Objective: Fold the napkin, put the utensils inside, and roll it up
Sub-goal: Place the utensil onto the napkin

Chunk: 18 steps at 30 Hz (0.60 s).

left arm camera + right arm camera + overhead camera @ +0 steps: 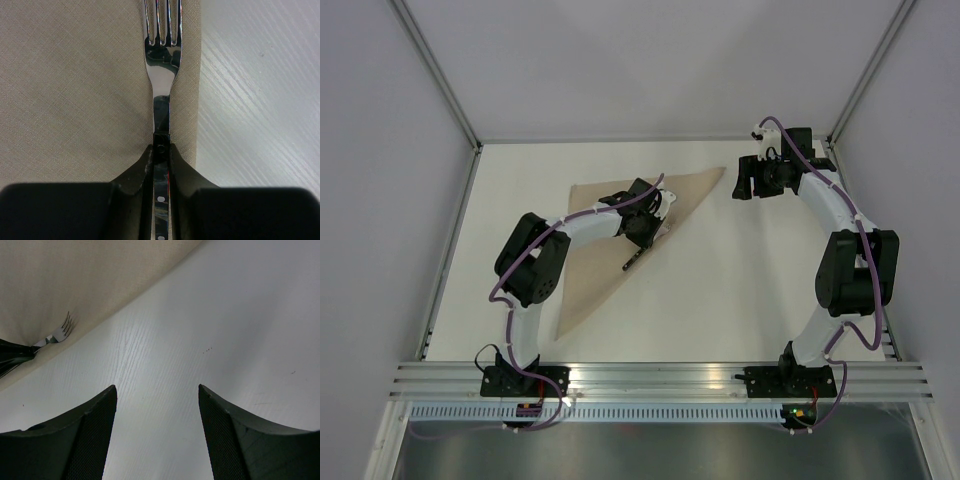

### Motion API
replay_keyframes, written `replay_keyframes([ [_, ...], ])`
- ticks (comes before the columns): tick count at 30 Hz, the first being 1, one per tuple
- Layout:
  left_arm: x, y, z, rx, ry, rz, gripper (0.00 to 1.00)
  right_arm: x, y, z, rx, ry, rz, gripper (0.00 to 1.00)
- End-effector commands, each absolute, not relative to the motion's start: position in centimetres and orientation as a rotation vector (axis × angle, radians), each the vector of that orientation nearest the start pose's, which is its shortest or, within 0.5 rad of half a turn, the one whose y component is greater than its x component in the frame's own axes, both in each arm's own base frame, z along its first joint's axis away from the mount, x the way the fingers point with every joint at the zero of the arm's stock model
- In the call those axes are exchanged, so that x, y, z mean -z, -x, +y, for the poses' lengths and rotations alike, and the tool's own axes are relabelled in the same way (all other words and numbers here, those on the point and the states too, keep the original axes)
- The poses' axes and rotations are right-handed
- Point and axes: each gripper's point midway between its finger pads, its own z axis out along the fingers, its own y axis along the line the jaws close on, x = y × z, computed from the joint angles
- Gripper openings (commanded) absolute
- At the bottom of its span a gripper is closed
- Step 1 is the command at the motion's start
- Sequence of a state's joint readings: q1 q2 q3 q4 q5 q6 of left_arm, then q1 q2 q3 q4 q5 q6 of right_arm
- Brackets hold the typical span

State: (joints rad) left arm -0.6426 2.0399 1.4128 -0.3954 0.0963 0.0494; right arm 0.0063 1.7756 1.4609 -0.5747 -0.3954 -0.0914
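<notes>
One fork [162, 65] — tines away from left tool [161, 150] — lies along napkin [75, 90] edge.

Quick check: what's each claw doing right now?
Left claw: shut on the fork, over the napkin.
Right claw: open, empty, above the table.

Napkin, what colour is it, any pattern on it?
The napkin is plain tan-beige, unpatterned, just a fine weave; clearest in the left wrist view.
</notes>
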Motion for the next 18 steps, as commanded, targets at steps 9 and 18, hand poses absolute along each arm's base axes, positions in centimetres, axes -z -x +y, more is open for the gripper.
replay_keyframes([
  [9, -1.7, -35.7, -28.9, 0.344, -0.908, 2.496, 0.25, -16.1, -44.5, 6.9, -0.453, 0.290, 2.343, 0.72],
  [18, -4.0, -36.6, -29.5, 0.362, -0.887, 2.444, 0.48, -16.3, -44.6, 6.9, -0.453, 0.294, 2.340, 0.72],
])
